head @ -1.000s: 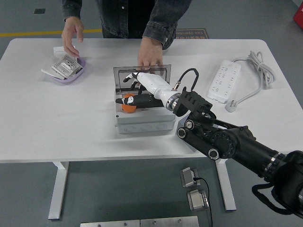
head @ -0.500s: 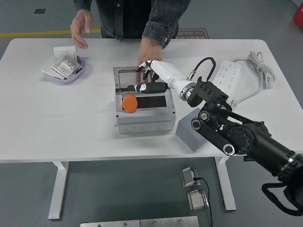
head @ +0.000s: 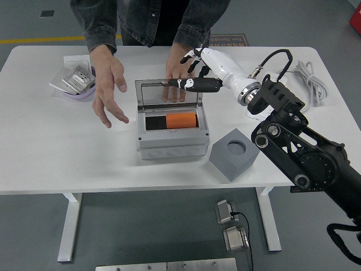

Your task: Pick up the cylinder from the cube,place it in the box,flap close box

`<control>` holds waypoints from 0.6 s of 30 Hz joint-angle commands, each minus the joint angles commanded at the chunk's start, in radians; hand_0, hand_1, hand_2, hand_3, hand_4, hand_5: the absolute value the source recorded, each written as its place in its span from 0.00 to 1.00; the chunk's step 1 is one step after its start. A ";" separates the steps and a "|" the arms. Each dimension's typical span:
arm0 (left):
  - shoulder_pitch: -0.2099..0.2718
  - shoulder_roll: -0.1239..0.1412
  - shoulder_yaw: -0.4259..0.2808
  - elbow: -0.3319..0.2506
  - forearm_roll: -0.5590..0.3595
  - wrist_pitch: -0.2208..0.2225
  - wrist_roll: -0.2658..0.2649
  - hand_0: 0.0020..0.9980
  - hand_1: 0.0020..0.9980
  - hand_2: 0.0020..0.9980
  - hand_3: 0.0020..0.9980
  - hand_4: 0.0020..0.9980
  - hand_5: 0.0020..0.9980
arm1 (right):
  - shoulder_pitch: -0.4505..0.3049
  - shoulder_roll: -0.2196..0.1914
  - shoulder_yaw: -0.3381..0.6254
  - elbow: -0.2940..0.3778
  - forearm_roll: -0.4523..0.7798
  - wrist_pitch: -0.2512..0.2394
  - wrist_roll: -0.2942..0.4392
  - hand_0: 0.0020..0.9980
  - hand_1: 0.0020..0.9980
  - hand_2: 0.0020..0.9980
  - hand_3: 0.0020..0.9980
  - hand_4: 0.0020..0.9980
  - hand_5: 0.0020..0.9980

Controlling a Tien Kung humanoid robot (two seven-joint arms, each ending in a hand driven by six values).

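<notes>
An orange cylinder (head: pixel 180 120) lies on its side inside the grey box (head: pixel 171 145), on the black lining. The box's clear lid (head: pixel 168 91) stands raised at the back. My right hand (head: pixel 194 69) hovers above and behind the lid's right end, fingers spread and holding nothing. The grey cube (head: pixel 235 153) with a round hole in its top sits to the right of the box. A person's hand (head: pixel 176 72) rests behind the lid, and the person's other hand (head: pixel 108 92) hangs open to the left of the box. My left arm is out of sight.
A purple tray (head: pixel 79 90) with small packets sits at the far left. A white power strip (head: pixel 265 96) and its cable (head: pixel 307 79) lie at the right. My right arm's black links (head: pixel 304 158) cross the table's right front.
My right hand let go of the cylinder and rose back and to the right, past the lid. The cylinder now lies flat in the box. The person's free hand came down beside the box.
</notes>
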 joint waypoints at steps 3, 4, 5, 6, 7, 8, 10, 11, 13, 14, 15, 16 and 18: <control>-0.002 -0.001 0.003 0.000 -0.004 0.000 0.000 0.68 0.69 0.61 0.65 0.75 0.42 | 0.004 0.000 0.018 -0.012 0.018 0.000 0.010 0.36 0.36 0.54 0.66 1.00 0.79; -0.003 -0.001 0.003 0.000 -0.004 0.000 0.000 0.68 0.69 0.61 0.65 0.75 0.42 | 0.006 0.001 0.021 -0.020 0.025 -0.001 0.014 0.36 0.36 0.54 0.66 1.00 0.79; -0.003 -0.001 0.003 0.000 -0.004 0.000 0.000 0.68 0.69 0.61 0.65 0.75 0.42 | 0.009 0.002 0.021 -0.028 0.031 -0.004 0.018 0.36 0.36 0.54 0.66 1.00 0.79; -0.004 -0.001 0.004 0.000 -0.006 0.000 0.000 0.68 0.69 0.61 0.65 0.75 0.42 | 0.012 0.005 0.021 -0.042 0.038 -0.008 0.024 0.36 0.36 0.54 0.66 1.00 0.79; -0.004 -0.001 0.006 0.000 -0.008 0.000 0.000 0.68 0.69 0.61 0.65 0.75 0.42 | 0.016 0.007 0.020 -0.055 0.043 -0.012 0.028 0.36 0.36 0.54 0.66 1.00 0.79; -0.005 -0.001 0.006 0.000 -0.008 0.000 0.000 0.68 0.69 0.61 0.65 0.75 0.42 | 0.019 0.010 0.020 -0.065 0.047 -0.015 0.031 0.36 0.36 0.54 0.66 1.00 0.79; -0.006 -0.001 0.005 0.000 -0.006 0.000 0.001 0.68 0.69 0.61 0.65 0.75 0.42 | 0.028 0.018 0.016 -0.096 0.058 -0.023 0.040 0.40 0.41 0.53 0.63 1.00 0.81; -0.007 -0.001 0.004 0.000 -0.005 0.000 0.001 0.68 0.69 0.61 0.65 0.75 0.42 | 0.033 0.021 0.013 -0.111 0.061 -0.027 0.044 0.40 0.41 0.53 0.63 1.00 0.81; -0.009 0.000 0.004 0.000 -0.006 0.000 0.001 0.68 0.69 0.61 0.65 0.75 0.42 | 0.045 0.028 0.005 -0.143 0.072 -0.033 0.050 0.40 0.41 0.53 0.63 1.00 0.81; -0.010 0.001 0.005 0.000 -0.007 0.000 0.001 0.68 0.69 0.61 0.65 0.75 0.42 | 0.051 0.031 0.001 -0.157 0.077 -0.036 0.053 0.40 0.41 0.53 0.63 1.00 0.81; -0.011 0.001 0.004 0.000 -0.007 0.000 0.001 0.68 0.69 0.61 0.65 0.75 0.42 | 0.056 0.034 -0.004 -0.172 0.082 -0.039 0.056 0.69 0.68 0.63 0.63 1.00 0.79; -0.013 0.001 0.003 0.000 -0.006 0.000 0.001 0.68 0.69 0.61 0.65 0.75 0.42 | 0.060 0.037 -0.007 -0.183 0.086 -0.041 0.058 0.69 0.68 0.63 0.63 1.00 0.79; -0.015 0.002 0.003 0.000 -0.007 0.000 0.002 0.68 0.69 0.61 0.65 0.75 0.42 | 0.070 0.043 -0.018 -0.212 0.095 -0.048 0.065 0.69 0.68 0.63 0.63 1.00 0.79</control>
